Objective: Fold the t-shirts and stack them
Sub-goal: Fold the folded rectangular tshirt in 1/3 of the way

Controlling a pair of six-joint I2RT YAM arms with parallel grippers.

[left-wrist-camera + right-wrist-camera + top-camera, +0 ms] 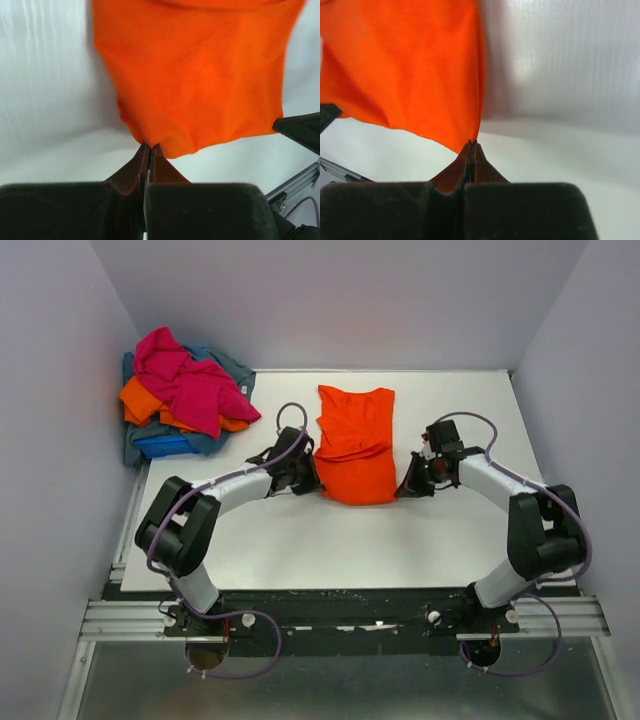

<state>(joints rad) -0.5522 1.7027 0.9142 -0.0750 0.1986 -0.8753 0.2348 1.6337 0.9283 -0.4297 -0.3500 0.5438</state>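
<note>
The orange t-shirt (356,440) lies at the middle of the table (300,540) as a narrowed strip, its long axis running from 12 to 6 o'clock in the overhead view, neckline end at 12 and hem at 6. The left hand (312,478) sits at the strip's 7 o'clock corner and the right hand (405,486) at its 5 o'clock corner. Each wrist view shows the fingers pressed fully together with the orange fabric's corner nipped at their tips. Both hands are equally near, one on each side of the hem, with the cloth stretching away from them toward 12. The next fold probably depends on carrying both corners together along that axis toward 12 o'clock. The pile of other t-shirts (185,395) lies well apart at the table's 10 o'clock corner.
</note>
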